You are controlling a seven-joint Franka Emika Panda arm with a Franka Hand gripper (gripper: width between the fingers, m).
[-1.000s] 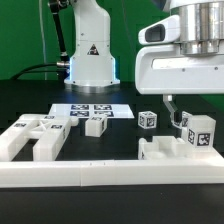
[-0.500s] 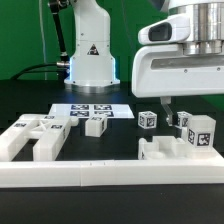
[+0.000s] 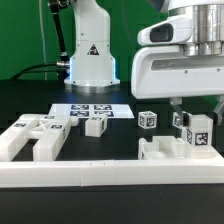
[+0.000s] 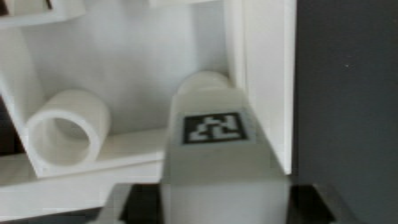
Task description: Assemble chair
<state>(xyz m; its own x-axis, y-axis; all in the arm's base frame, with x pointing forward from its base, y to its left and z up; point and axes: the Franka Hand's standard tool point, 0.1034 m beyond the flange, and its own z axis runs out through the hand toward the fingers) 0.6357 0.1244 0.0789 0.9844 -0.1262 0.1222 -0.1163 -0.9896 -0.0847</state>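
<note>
Exterior view's left: blocky chair panel (image 3: 35, 137) on bench (image 3: 25, 100); a cube (image 3: 148, 119) mid. Right: fingers (image 3: 176, 104) pinch tagged chair leg (image 3: 197, 133). Likely light, stiff, slick plastic; flat opposite sides near its top suit gripping.

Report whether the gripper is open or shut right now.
Shut on the tagged chair piece. In the wrist view, the gripper has its dark fingers tight against both sides of that piece.

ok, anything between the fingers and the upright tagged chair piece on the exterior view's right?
Nothing visible. The fingers are shut on the tagged chair piece. The wrist view shows it directly between them, with no other part in the gap.
</note>
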